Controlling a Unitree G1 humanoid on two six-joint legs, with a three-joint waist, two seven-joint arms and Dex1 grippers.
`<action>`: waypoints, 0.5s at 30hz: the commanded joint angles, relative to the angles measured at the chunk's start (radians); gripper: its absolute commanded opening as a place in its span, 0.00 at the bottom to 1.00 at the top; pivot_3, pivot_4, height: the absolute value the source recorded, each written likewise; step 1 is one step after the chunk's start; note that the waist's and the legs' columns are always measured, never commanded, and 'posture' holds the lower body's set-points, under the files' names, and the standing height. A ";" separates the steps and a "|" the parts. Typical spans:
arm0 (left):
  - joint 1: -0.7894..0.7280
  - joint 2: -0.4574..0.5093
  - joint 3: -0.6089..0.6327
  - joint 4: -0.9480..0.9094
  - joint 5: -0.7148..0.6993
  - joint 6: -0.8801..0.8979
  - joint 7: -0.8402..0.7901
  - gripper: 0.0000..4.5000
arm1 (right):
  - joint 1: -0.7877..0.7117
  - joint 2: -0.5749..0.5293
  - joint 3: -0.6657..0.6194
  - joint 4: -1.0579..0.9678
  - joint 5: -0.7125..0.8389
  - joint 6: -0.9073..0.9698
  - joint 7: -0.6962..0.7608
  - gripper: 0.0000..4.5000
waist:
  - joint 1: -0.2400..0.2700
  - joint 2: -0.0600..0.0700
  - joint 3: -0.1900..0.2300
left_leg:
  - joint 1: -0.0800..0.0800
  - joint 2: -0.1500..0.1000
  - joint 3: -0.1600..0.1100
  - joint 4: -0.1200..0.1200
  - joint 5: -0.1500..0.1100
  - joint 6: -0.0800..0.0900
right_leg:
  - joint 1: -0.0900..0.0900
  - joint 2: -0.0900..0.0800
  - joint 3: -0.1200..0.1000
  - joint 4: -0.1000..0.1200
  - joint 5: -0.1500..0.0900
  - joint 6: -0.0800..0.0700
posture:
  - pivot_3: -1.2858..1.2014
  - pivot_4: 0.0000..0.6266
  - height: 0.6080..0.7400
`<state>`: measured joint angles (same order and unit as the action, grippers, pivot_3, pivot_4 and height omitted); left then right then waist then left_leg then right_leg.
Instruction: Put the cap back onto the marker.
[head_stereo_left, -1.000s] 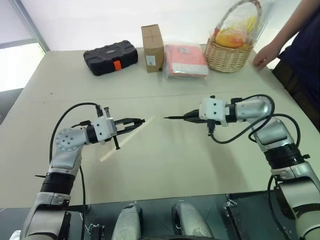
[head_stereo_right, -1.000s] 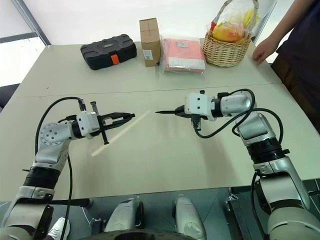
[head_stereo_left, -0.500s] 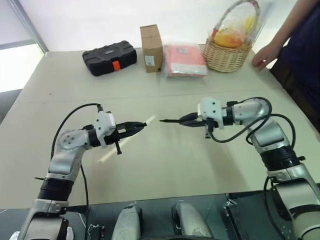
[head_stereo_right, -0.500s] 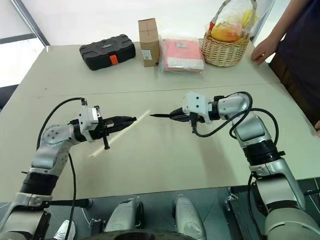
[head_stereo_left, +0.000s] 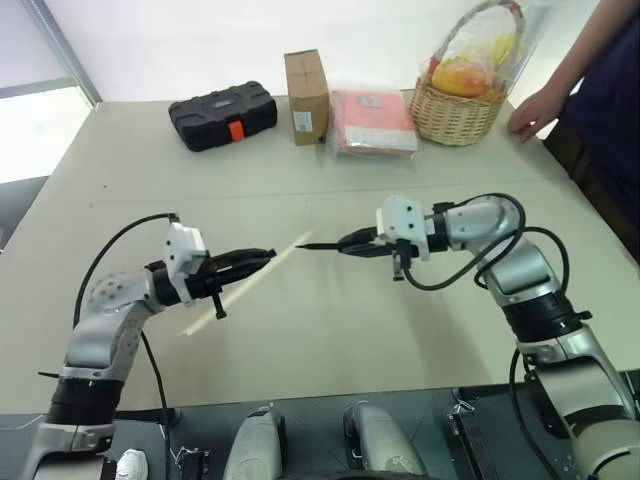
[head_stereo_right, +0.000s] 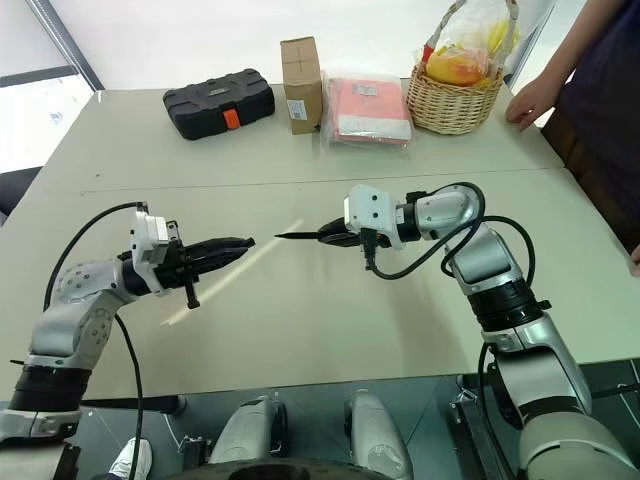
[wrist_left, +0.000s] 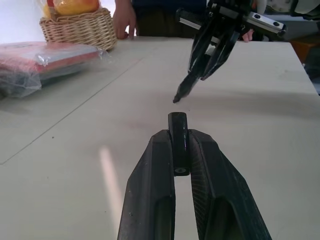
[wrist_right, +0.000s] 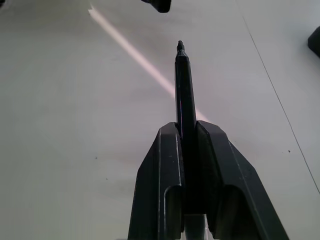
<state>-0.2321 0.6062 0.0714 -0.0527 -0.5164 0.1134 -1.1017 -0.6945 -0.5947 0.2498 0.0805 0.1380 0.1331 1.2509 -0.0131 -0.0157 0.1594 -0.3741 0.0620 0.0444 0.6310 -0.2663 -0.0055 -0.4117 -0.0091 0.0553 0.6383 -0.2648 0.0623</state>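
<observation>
Both arms held level above the table (head_stereo_left: 330, 330), tips facing.
Left gripper (head_stereo_left: 262, 257) pinches the cap (wrist_left: 178, 131); right gripper (head_stereo_left: 348, 245) clamps the marker (head_stereo_left: 322, 245), tip pointing left.

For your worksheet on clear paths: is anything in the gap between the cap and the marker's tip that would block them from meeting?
Nothing visible does. The cap, held in the left end effector, faces the tip of the marker, held in the right end effector, across open air above the bare table.
</observation>
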 joint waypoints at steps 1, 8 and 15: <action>-0.026 -0.001 0.012 -0.021 -0.007 -0.012 -0.009 0.00 | -0.016 -0.003 -0.015 -0.007 0.010 -0.006 0.000 0.01 | -0.001 0.000 0.000 | 0.000 0.000 0.000 0.000 0.000 0.000 | 0.000 0.000 0.000 0.000 0.000 0.000 | 0.52 0.24 1.00; -0.037 0.010 -0.006 -0.007 0.024 -0.039 -0.041 0.00 | -0.024 0.004 -0.017 -0.004 0.008 -0.017 -0.008 0.01 | -0.004 0.000 0.000 | 0.000 0.000 0.000 -0.001 0.000 0.000 | -0.001 0.001 0.000 0.000 0.000 0.000 | 0.52 0.24 1.00; -0.032 0.020 -0.008 -0.001 0.041 -0.050 -0.075 0.00 | -0.017 -0.001 -0.014 -0.021 0.016 -0.009 0.001 0.01 | -0.003 0.000 0.000 | 0.000 0.000 0.000 -0.001 0.000 0.000 | -0.001 0.001 0.000 0.000 0.000 0.000 | 0.52 0.24 1.00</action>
<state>-0.2570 0.6126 0.0539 -0.0436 -0.4774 0.0807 -1.1677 -0.6947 -0.5935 0.2498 0.0932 0.1383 0.1256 1.2480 -0.0159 -0.0157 0.1594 -0.3741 0.0621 0.0445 0.6305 -0.2664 -0.0055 -0.4122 -0.0084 0.0553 0.6383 -0.2648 0.0624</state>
